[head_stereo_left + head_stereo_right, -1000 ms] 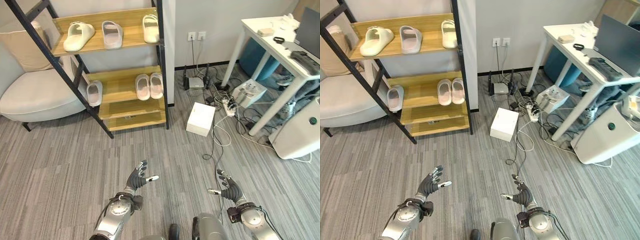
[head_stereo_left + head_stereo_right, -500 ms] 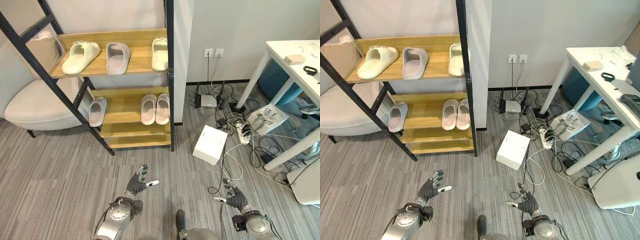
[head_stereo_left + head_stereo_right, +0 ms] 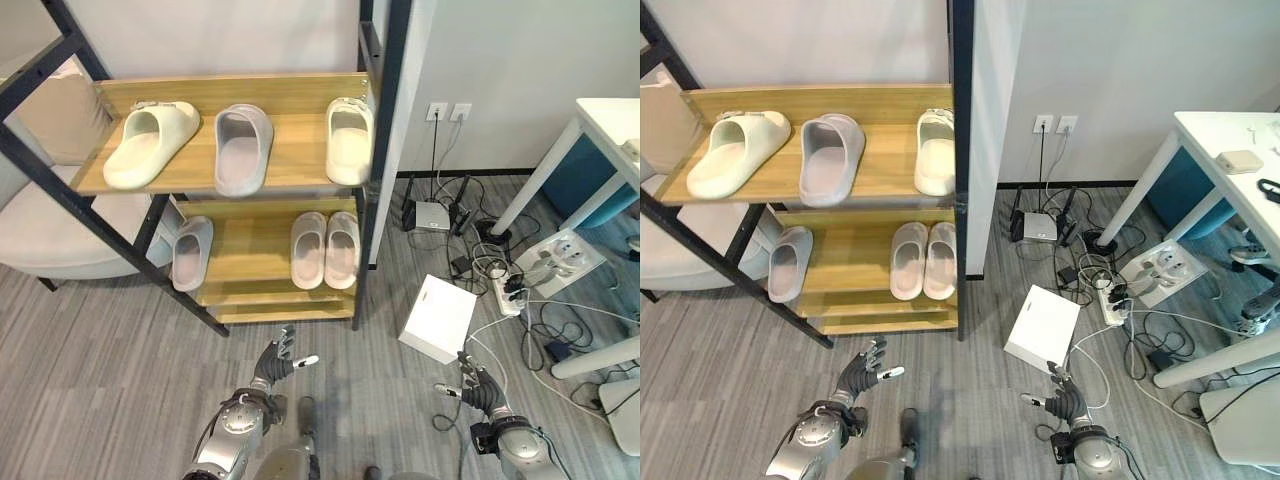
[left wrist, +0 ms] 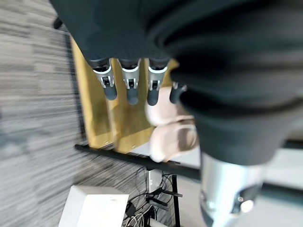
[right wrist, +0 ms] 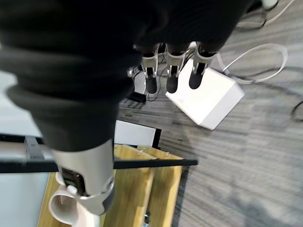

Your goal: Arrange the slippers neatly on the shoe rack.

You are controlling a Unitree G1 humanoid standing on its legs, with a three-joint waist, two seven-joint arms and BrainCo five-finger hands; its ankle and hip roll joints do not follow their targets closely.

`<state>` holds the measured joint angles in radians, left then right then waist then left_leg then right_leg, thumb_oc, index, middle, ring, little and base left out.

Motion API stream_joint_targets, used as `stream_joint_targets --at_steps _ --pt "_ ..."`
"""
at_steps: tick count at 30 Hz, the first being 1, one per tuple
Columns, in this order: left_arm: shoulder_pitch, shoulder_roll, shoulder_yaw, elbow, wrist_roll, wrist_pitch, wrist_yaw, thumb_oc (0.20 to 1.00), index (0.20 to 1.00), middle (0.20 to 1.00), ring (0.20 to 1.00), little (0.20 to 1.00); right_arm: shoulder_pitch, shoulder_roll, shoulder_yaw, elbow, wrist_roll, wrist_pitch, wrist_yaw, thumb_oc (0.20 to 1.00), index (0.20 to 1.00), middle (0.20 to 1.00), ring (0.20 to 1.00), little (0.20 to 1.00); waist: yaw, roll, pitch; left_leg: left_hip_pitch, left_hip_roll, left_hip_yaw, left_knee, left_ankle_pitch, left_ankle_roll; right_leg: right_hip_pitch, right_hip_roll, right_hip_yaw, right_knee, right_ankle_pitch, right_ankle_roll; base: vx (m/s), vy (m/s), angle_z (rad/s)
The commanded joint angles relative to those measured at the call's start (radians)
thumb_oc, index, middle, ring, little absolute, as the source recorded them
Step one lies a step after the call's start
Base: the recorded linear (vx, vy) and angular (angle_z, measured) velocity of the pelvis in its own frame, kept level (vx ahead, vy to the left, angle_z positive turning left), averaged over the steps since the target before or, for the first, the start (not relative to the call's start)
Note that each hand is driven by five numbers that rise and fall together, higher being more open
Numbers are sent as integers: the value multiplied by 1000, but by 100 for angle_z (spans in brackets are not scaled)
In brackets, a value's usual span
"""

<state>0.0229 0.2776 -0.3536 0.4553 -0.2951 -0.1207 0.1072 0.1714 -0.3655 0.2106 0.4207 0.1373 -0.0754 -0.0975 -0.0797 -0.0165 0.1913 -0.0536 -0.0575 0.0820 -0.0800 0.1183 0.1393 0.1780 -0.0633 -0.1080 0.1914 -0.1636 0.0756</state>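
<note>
At the bottom of the frame the left hand (image 3: 277,362) and right hand (image 3: 474,381) hover over grey striped carpet (image 3: 100,360), fingers spread, holding nothing. Right of centre sits a white cardboard box (image 3: 437,318). Above them, the wooden shoe rack with black metal frame (image 3: 285,185) holds a pale pink slipper pair (image 3: 325,249) and a grey slipper (image 3: 190,253) on the middle shelf; the top shelf carries a cream slipper (image 3: 149,144), a lilac-grey slipper (image 3: 242,147) and an off-white slipper (image 3: 350,139), unevenly angled
</note>
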Motion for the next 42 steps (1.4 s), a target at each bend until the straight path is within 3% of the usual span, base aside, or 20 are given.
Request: stream_joint_targets --at_steps 1,2,3,5,9,11,13,18,19,20,22,24,28,33,35,37,39,42 --pt "-27 52 14 -45 -1 -52 5 1000 1000 1000 1000 1000 -36 19 15 -61 2 -35 1 1000 1000 1000 1000 1000 28 -40 -26 61 12 1 32 -193 -69 -114 -127 -22 161 127 22 397 415 -35" --pt "-27 52 14 -45 -1 -52 5 1000 1000 1000 1000 1000 -36 20 15 -60 2 -35 1 1000 1000 1000 1000 1000 29 -41 -26 60 11 3 33 -194 -68 -117 -128 -20 166 125 22 248 209 -2" --pt "-34 55 7 -49 8 -49 2 1000 1000 1000 1000 1000 -46 28 30 -65 1 -34 7 1000 1000 1000 1000 1000 23 -30 -13 94 6 2 30 -201 -62 -194 -74 -6 206 94 3 184 116 29" --pt "-36 61 8 -56 11 -52 -2 1000 1000 1000 1000 1000 -58 27 35 -69 3 -34 9 1000 1000 1000 1000 1000 31 -18 -2 115 13 12 21 -205 -70 -216 -29 -32 137 28 -6 150 49 33" --pt "-39 62 6 -74 12 -52 -8 1000 1000 1000 1000 1000 -77 24 43 -56 0 -32 3 1000 1000 1000 1000 1000 31 -17 10 131 14 6 26 -208 -82 -207 23 -68 -22 17 2 61 -70 -5" --pt "-40 60 6 -75 12 -53 -13 1000 1000 1000 1000 1000 -72 24 44 -50 -4 -36 0 1000 1000 1000 1000 1000 30 -24 9 135 10 -2 35 -211 -88 -173 39 -50 -80 18 1 70 -154 45" --pt "-18 50 7 -87 18 -50 -27 1000 1000 1000 1000 1000 -45 17 35 -60 -7 -42 1 1000 1000 1000 1000 1000 38 -30 -15 157 14 -8 27 -216 -101 -97 57 -19 -169 24 -23 101 -256 104" --pt "0 45 3 -100 14 -41 -36 1000 1000 1000 1000 1000 -30 2 22 -60 1 -47 11 1000 1000 1000 1000 1000 41 -36 -10 135 17 -24 138 -250 -114 -51 62 -15 -190 9 -47 -12 -140 -14" --pt "-6 42 0 -95 12 -41 -32 1000 1000 1000 1000 1000 -34 -3 20 -58 3 -48 8 1000 1000 1000 1000 1000 45 -37 0 114 9 -45 186 -246 -123 -51 59 -11 -184 8 -51 -124 -56 -23" --pt "-10 35 -3 -94 1 -41 -32 1000 1000 1000 1000 1000 -46 -13 16 -46 7 -48 6 1000 1000 1000 1000 1000 49 -37 6 84 -6 -113 208 -258 -135 -56 59 2 -185 7 -57 -100 -26 -22" --pt "-10 34 -3 -94 1 -41 -32 1000 1000 1000 1000 1000 -47 -13 16 -46 7 -48 6 1000 1000 1000 1000 1000 48 -37 5 83 -6 -114 209 -258 -135 -57 59 1 -185 7 -57 -46 9 -24" --pt "1 32 -10 -104 -4 -45 -33 1000 1000 1000 1000 1000 -45 -19 6 -36 13 -52 2 1000 1000 1000 1000 1000 46 -33 -13 84 -3 -170 144 -239 -131 -60 51 1 -211 22 -53 -32 70 -20" --pt "12 33 -25 -99 8 -39 -38 1000 1000 1000 1000 1000 -31 -8 -1 -40 19 -53 -2 1000 1000 1000 1000 1000 29 -15 -50 147 16 -150 -2 -202 -114 -60 57 4 -234 33 -44 23 118 -11" --pt "14 38 -27 -99 12 -36 -37 1000 1000 1000 1000 1000 -38 5 10 -35 16 -44 -1 1000 1000 1000 1000 1000 33 -5 -42 155 5 -124 -7 -208 -98 -87 48 23 -222 53 -21 -40 147 -5" --pt "4 44 -25 -86 14 -38 -32 1000 1000 1000 1000 1000 -67 18 31 -13 1 -36 -6 1000 1000 1000 1000 1000 42 11 -13 144 11 -89 -7 -208 -89 -172 36 3 -80 32 5 -167 113 -36" --pt "-8 59 -21 -79 21 -40 -38 1000 1000 1000 1000 1000 -83 32 36 -4 1 -32 -4 1000 1000 1000 1000 1000 41 25 -2 131 20 -88 -7 -194 -82 -216 19 22 22 18 20 -128 51 -47" --pt "-6 65 -24 -74 23 -42 -39 1000 1000 1000 1000 1000 -75 33 35 -11 2 -36 -3 1000 1000 1000 1000 1000 41 25 -2 131 18 -94 -7 -195 -78 -201 13 58 20 28 21 12 -24 -18" --pt "9 60 -26 -71 25 -40 -46 1000 1000 1000 1000 1000 -65 36 40 -18 -7 -32 0 1000 1000 1000 1000 1000 53 16 -37 127 11 -92 -7 -201 -82 -122 1 54 -141 43 9 45 -98 -9"
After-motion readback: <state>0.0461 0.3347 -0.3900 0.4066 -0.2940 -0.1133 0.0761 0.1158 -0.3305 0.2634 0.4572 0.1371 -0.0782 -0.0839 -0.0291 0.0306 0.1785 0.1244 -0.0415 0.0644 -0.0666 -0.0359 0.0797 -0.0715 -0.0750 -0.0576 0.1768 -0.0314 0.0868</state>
